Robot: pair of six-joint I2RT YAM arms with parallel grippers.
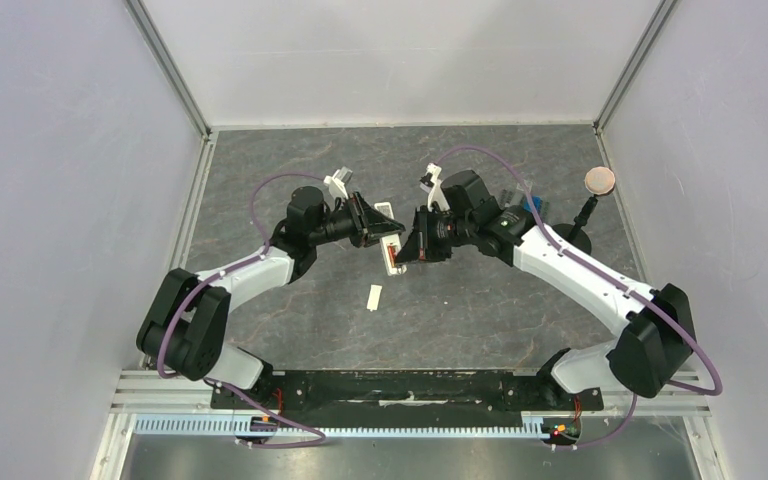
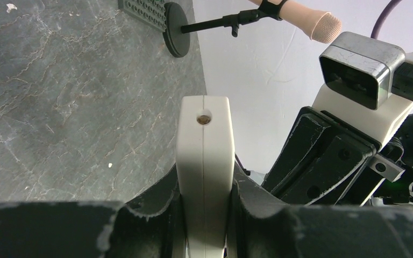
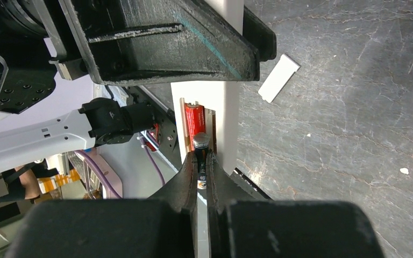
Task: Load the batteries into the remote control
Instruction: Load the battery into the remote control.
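Observation:
My left gripper (image 1: 378, 226) (image 2: 204, 185) is shut on the slim white remote control (image 1: 390, 238) (image 2: 204, 140), holding it off the table roughly flat. The remote's open battery bay faces up, and a red battery (image 3: 194, 119) (image 1: 388, 259) lies inside it. My right gripper (image 1: 409, 248) (image 3: 201, 161) is shut on the second battery (image 3: 201, 142), a dark one. Its grey end touches the bay of the remote (image 3: 227, 105) just below the red battery. In the right wrist view the left gripper's fingers (image 3: 166, 37) clamp the remote from above.
A small white cover piece (image 1: 374, 298) (image 3: 278, 78) lies flat on the grey table below the grippers. At the back right stand a microphone on a black stand (image 1: 599, 181) (image 2: 322, 26), a grey studded plate (image 2: 145, 12) and blue blocks (image 1: 532, 206). White walls enclose the table.

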